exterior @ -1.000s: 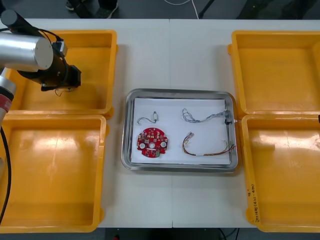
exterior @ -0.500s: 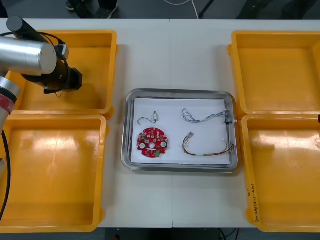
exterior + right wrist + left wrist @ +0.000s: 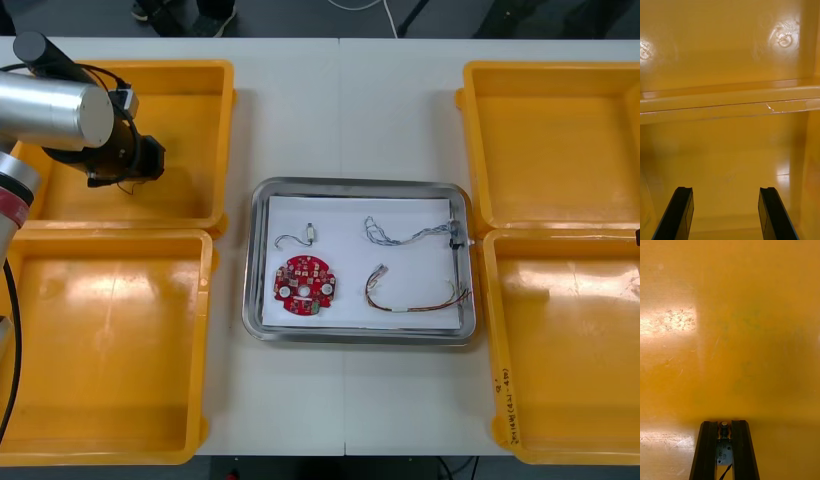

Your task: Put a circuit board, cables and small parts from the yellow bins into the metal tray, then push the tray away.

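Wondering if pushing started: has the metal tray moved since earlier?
No. The metal tray keeps its gaps to the yellow bins; left gripper, over the far left bin, holds a small metal part.

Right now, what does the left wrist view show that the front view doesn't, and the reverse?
Left wrist only: the left jaws shut on a small metal part trailing a thin black wire. Front only: the shiny rectangular metal tray holding the round red circuit board and cables. Both: the far left yellow plastic bin, its floor under that arm.
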Robot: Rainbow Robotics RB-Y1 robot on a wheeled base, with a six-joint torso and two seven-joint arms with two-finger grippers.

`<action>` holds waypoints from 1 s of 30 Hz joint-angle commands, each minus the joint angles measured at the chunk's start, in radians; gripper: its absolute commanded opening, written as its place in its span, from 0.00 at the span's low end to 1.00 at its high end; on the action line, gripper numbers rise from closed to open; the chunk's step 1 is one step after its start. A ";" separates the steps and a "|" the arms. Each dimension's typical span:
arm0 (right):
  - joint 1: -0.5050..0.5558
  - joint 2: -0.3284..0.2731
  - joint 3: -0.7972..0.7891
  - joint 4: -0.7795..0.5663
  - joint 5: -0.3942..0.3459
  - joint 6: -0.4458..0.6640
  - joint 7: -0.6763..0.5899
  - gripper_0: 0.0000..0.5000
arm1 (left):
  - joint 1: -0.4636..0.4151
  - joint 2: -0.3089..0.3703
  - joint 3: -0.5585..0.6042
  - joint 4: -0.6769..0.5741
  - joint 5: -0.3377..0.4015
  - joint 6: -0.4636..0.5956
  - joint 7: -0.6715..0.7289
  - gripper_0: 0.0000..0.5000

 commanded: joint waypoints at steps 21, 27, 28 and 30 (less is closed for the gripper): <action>0.009 0.006 -0.033 -0.030 -0.008 -0.001 -0.036 1.00 | -0.063 -0.009 0.203 -0.512 0.027 0.449 0.146 0.00; 0.009 0.007 -0.033 -0.030 -0.009 -0.001 -0.034 1.00 | -0.115 -0.011 0.134 -0.557 0.052 0.572 0.272 0.00; 0.007 0.007 -0.033 -0.030 -0.009 -0.001 -0.034 1.00 | -0.121 -0.011 0.123 -0.558 0.057 0.581 0.289 0.00; 0.009 0.007 -0.033 -0.030 -0.009 -0.001 -0.036 1.00 | -0.150 -0.011 0.080 -0.558 0.081 0.612 0.349 0.00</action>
